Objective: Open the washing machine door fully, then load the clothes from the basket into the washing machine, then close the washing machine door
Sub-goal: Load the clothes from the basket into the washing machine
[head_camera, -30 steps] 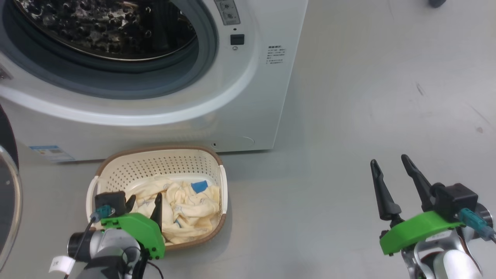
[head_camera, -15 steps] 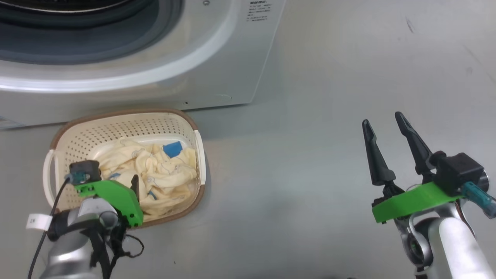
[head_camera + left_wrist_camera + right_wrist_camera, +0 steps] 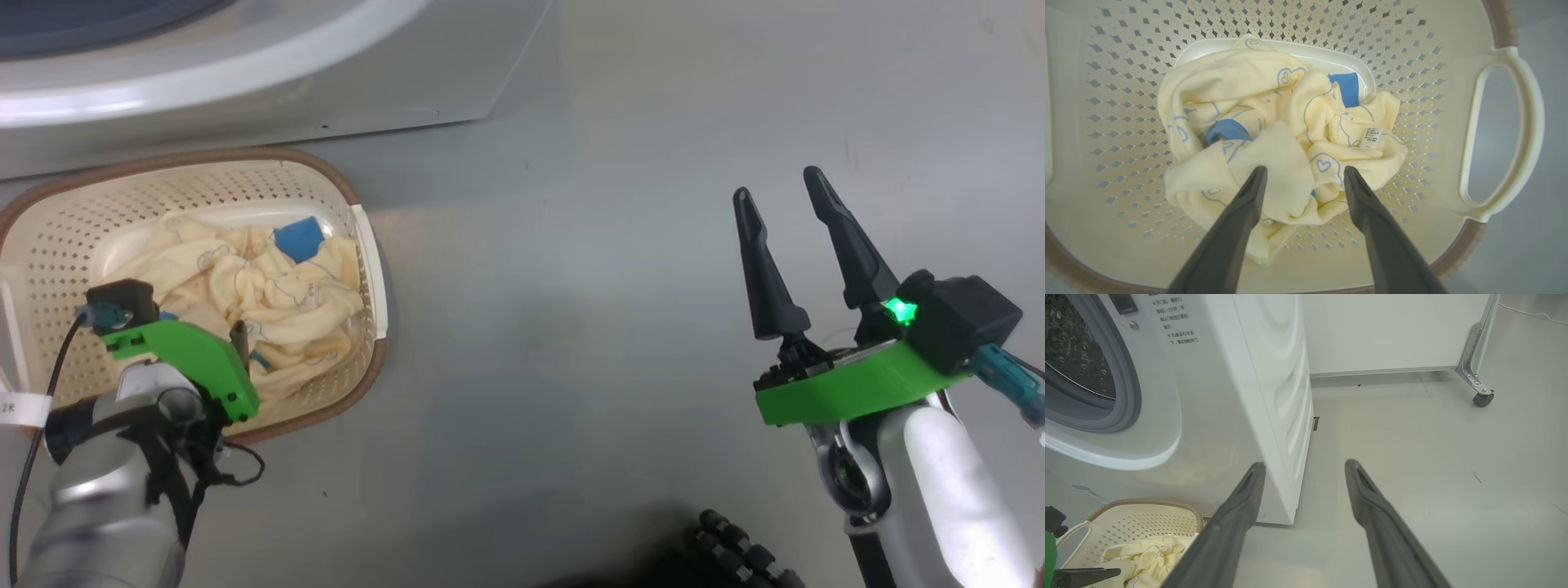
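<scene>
Grey floor (image 3: 571,327) carries the basket (image 3: 49,229) at 9 o'clock, below the washing machine (image 3: 245,90), cropped at 11 o'clock. Inside lie the clothes (image 3: 1274,102); the left fingers (image 3: 1245,204), spread, flank a fold, contact unclear. At 3 o'clock the right fingers (image 3: 763,269) hover, spread and empty.

clothes (image 3: 1274,134) in basket (image 3: 1502,134) before washing machine (image 3: 1216,396)

Left end effector (image 3: 1304,170), right end effector (image 3: 777,184), jaws parted
</scene>
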You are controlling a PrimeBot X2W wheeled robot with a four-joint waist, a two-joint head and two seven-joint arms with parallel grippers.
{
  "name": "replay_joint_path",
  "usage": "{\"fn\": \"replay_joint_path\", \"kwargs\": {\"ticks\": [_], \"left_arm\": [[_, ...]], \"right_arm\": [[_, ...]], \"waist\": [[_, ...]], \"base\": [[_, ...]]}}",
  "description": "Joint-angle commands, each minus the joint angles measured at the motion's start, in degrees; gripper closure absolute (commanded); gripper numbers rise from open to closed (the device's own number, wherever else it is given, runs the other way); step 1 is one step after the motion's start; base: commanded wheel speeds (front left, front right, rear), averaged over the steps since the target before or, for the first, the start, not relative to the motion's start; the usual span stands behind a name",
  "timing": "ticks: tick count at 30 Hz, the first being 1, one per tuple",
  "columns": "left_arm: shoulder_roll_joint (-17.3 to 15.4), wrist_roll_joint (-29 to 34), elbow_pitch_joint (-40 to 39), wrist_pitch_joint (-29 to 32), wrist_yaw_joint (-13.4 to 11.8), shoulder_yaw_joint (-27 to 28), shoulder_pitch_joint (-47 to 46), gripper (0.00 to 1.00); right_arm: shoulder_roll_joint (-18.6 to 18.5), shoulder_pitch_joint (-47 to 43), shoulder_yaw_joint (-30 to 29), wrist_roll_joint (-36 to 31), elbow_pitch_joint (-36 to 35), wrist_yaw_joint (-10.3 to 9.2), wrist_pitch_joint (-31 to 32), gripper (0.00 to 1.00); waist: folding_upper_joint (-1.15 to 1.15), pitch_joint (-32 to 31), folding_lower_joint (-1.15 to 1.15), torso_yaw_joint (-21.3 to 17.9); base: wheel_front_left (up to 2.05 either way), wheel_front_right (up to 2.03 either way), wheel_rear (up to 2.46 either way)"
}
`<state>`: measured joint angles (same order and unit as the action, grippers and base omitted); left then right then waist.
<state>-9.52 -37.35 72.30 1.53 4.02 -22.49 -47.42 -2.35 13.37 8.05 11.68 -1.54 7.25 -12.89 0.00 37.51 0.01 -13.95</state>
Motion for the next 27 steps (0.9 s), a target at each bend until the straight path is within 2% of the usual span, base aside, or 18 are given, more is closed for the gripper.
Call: {"fn": "replay_joint_path", "kwargs": {"ticks": [1, 13, 14, 15, 16, 17, 18, 27], "left_arm": [[-2.62, -0.56, -0.07, -0.31, 0.02, 1.34, -0.5, 0.0], [-4.99, -2.3, 1.16, 4.98, -2.24, 2.25, -3.26, 0.0], [-5.21, -2.43, 1.19, 5.35, -2.34, 2.32, -3.43, 0.13], [-5.46, -2.54, 1.23, 5.65, -2.39, 2.37, -3.58, 0.3], [-5.78, -2.64, 1.25, 5.75, -2.46, 2.44, -3.71, 0.52], [-6.1, -2.53, 1.28, 5.97, -2.63, 2.3, -3.76, 0.67], [-6.35, -2.45, 1.32, 6.53, -2.82, 2.14, -3.82, 1.0], [-7.61, -2.81, 1.44, 6.39, -4.05, 2.23, -4.28, 1.0]], "right_arm": [[-0.53, 0.39, 1.78, 0.89, -1.57, 0.24, -0.83, 0.0], [-0.53, 3.34, 5.95, 4.56, -1.2, 0.24, -2.05, 0.0], [-0.53, 3.52, 6.1, 4.83, -1.25, 0.24, -2.06, 0.0], [-0.53, 3.7, 6.24, 5.12, -1.4, 0.24, -2.07, 0.0], [-0.53, 3.85, 6.45, 5.38, -1.57, 0.24, -2.08, 0.0], [-0.53, 3.94, 6.67, 5.62, -1.69, 0.24, -2.08, 0.0], [-0.53, 4.02, 6.85, 5.82, -1.85, 0.24, -2.09, 0.0], [-0.53, 4.11, 6.69, 6.54, -2.33, 0.24, -2.1, 0.0]], "waist": [[0.0, 1.68, -0.01, -0.3], [0.0, 6.78, -0.01, -1.78], [0.0, 7.09, -0.01, -2.01], [0.0, 7.36, -0.01, -2.26], [0.0, 7.59, -0.01, -2.58], [0.0, 7.76, -0.01, -2.89], [0.0, 8.02, -0.01, -3.18], [0.0, 8.86, -0.01, -4.35]], "base": [[0.0, 0.0, 0.0], [0.0, 0.0, 0.0], [0.0, 0.0, 0.0], [0.0, 0.0, 0.0], [0.0, 0.0, 0.0], [0.0, 0.0, 0.0], [0.0, 0.0, 0.0], [0.0, 0.0, 0.0]]}}
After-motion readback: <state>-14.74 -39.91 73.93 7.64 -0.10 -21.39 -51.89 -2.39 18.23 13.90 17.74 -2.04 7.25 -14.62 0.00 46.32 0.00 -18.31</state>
